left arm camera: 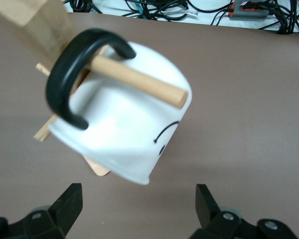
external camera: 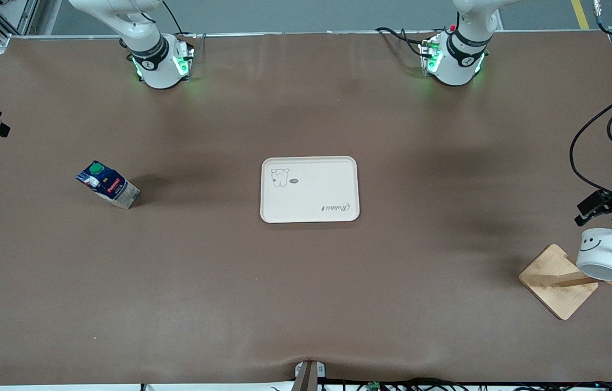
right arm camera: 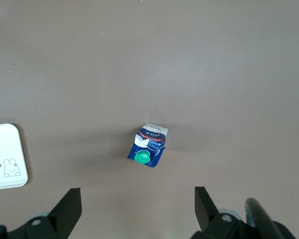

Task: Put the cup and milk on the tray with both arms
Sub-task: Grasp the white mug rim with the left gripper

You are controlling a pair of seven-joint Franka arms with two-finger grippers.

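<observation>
Here we see the milk (external camera: 107, 184) standing on the table toward the right arm's end, well apart from the tray (external camera: 310, 189) in the middle, and in the right wrist view the right gripper (right arm camera: 134, 211) hangs high over it with fingers wide and nothing between them. Toward the left arm's end the cup (external camera: 603, 254) hangs by its handle on a peg of the wooden stand (external camera: 558, 281). The left gripper (external camera: 606, 210) is just beside it, fingers spread wide and empty, so we judge it must slide the cup along the peg (left arm camera: 139, 81) axis.
</observation>
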